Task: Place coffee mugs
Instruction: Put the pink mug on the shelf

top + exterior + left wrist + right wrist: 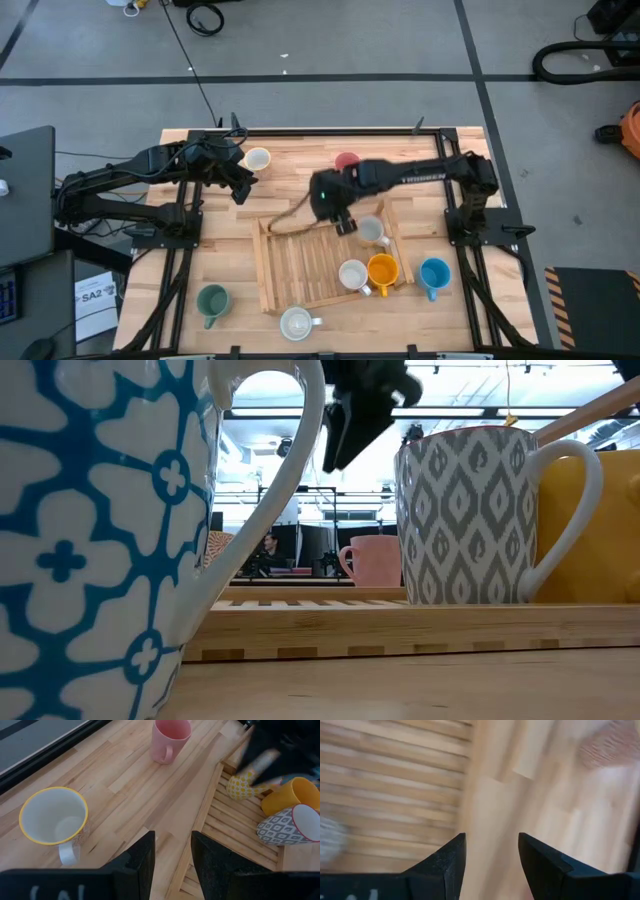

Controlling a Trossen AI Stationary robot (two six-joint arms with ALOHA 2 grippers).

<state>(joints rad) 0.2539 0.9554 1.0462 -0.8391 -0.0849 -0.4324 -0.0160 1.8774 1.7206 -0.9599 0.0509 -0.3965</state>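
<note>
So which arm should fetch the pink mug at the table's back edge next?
Probably the right. Its open, empty gripper hangs over the wooden rack, with the pink mug just behind its arm. The left gripper, also open, sits beside the yellow-rimmed mug, farther off.

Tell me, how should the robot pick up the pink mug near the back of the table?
Probably by the rim. The pink mug stands upright and open-topped on the bare wooden table, apart from the other mugs. Coming down from above, one finger could go inside the wall and one outside, on the side away from its handle, so the handle stays out of the way.
</note>
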